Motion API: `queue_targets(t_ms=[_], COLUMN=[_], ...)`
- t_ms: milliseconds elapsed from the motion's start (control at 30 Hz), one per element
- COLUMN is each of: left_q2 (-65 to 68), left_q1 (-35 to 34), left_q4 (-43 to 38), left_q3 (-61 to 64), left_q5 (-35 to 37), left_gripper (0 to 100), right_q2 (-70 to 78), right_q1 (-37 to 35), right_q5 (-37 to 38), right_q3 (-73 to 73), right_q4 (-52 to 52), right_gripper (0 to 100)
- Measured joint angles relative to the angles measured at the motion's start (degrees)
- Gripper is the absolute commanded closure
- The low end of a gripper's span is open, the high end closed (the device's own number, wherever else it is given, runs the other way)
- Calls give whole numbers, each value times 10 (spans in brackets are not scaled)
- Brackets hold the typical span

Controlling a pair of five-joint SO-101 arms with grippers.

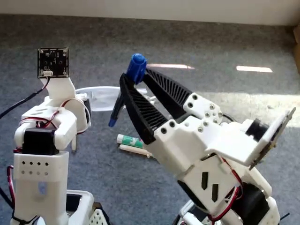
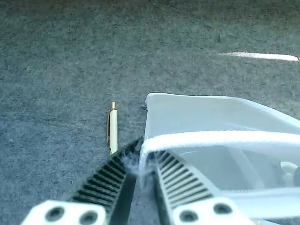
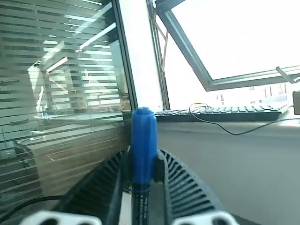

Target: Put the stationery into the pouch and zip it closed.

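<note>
My right gripper (image 1: 136, 77) is raised above the table and shut on a blue marker (image 1: 137, 68), which hangs tilted. In the right wrist view the blue marker (image 3: 142, 150) stands between the black fingers (image 3: 105, 187). My left gripper (image 2: 140, 161) is shut on the rim of the clear pouch (image 2: 211, 126), holding its mouth open. A gold-and-white pen (image 2: 112, 133) lies on the grey carpet beside the pouch. A white-and-green stick (image 1: 130, 140) and a white pen (image 1: 133, 150) lie on the carpet under the right arm.
Grey carpet (image 1: 187, 42) covers the whole work area. The left arm's white base (image 1: 40, 178) stands at the front left. In the right wrist view, a window (image 3: 234, 37) and blinds (image 3: 56, 70) show behind the marker.
</note>
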Motion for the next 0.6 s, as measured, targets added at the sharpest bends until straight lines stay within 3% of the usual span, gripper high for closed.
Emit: queue_targets(t_ms=[400,600], left_q2=[0,0], left_q1=[0,0], left_q4=[0,0], left_q3=[0,9], left_q5=[0,0], left_gripper=[993,993], right_q2=[-3,1], right_q1=[-9,-10], right_q5=[82,185], right_q3=[115,229], right_q4=[-193,-326], right_gripper=[993,993])
